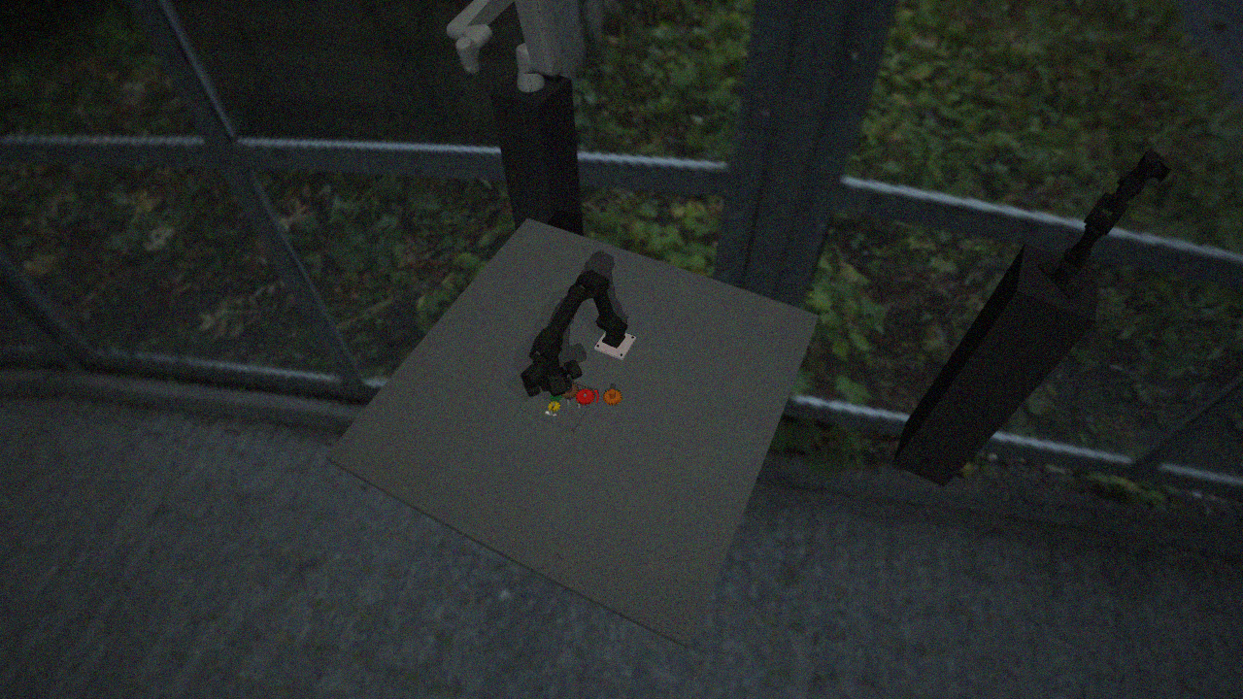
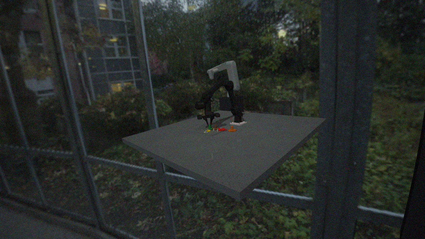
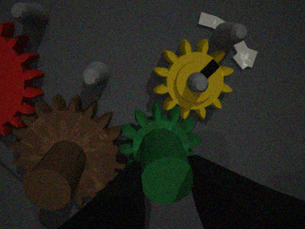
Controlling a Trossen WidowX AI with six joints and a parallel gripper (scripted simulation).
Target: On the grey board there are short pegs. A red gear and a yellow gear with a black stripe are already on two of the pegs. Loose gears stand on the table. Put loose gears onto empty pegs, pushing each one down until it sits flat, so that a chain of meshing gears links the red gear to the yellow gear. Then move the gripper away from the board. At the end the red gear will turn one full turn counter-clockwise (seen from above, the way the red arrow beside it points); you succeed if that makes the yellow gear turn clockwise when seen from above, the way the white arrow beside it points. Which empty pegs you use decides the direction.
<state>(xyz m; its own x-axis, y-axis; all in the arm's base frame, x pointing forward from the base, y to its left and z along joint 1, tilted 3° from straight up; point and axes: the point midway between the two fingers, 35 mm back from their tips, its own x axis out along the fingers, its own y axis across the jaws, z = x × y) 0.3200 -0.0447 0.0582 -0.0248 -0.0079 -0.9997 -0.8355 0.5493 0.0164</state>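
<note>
My gripper (image 3: 164, 168) (image 2: 210, 125) is shut on the handle of the green gear (image 3: 159, 119) (image 2: 210, 127), held upright between the brown and yellow gears. Its teeth are close to both; whether it sits flat is hidden. The brown gear (image 3: 98, 152) (image 1: 571, 391) (image 2: 215, 127) is beside the red gear (image 3: 11, 79) (image 1: 582, 396) (image 2: 221, 129), their teeth meeting. The yellow gear (image 3: 214, 87) (image 1: 554, 407) (image 2: 208, 130) with its black stripe is on its peg. The orange gear (image 1: 613, 396) (image 2: 232, 130) stands apart, right of the red one.
Bare pegs show in the wrist view: one peg (image 3: 91, 76) above the brown gear, one peg (image 3: 18, 10) at top left, one peg (image 3: 240, 31) near the white arrow (image 3: 246, 58). The arm's white base plate (image 1: 615, 350) (image 2: 238, 123) lies behind the gears.
</note>
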